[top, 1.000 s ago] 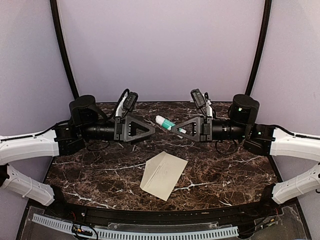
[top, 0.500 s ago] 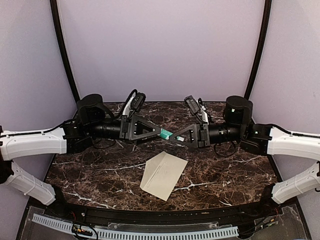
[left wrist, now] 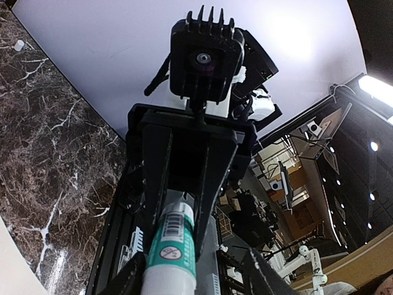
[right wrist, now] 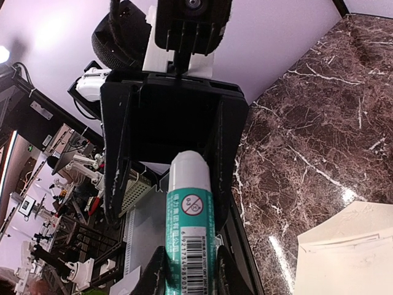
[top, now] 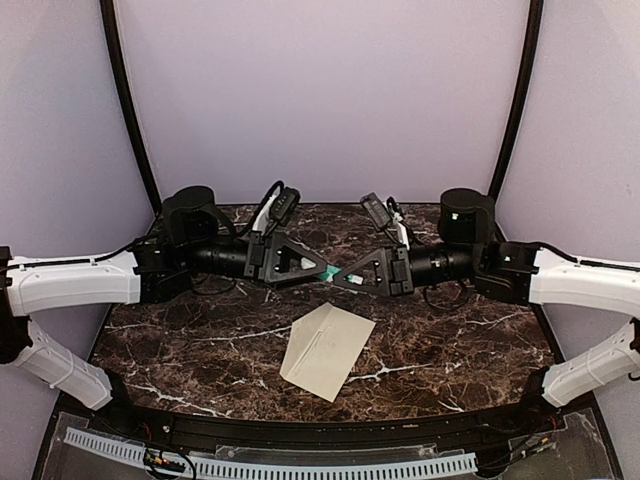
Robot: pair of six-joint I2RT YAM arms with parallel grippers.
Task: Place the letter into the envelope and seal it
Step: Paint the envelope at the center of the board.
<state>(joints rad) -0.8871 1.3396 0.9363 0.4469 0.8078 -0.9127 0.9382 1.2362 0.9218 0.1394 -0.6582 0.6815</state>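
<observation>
Dark marble bench (top: 450, 340) underneath. Left arm (top: 80, 285) and right arm (top: 580, 285) stretched inward above it, meeting nose to nose over the middle.

Cream-beige envelope (top: 327, 350) flat on the bench, nearer the front edge than the meeting point, well apart from both arms and touched by nothing. No white letter to be seen on its own (tucked inside already, at a guess, though not provable from here). Flap open or folded: cannot tell.

Right hand (right wrist: 187, 276) clamped tight on the teal body of a glue stick (right wrist: 190, 209), held clear of the bench. Left hand (left wrist: 195, 276) partly closed, jaws standing either side of the stick's white end (right wrist: 190, 163), with a gap showing on one side, so no firm pinch as yet.

Judged to be the sealing step, at the point of passing the glue to the left hand. Next: close the left hand fully on the white end, then open the right hand to let go of the stick. Afterwards, down to the flap with the glue.
</observation>
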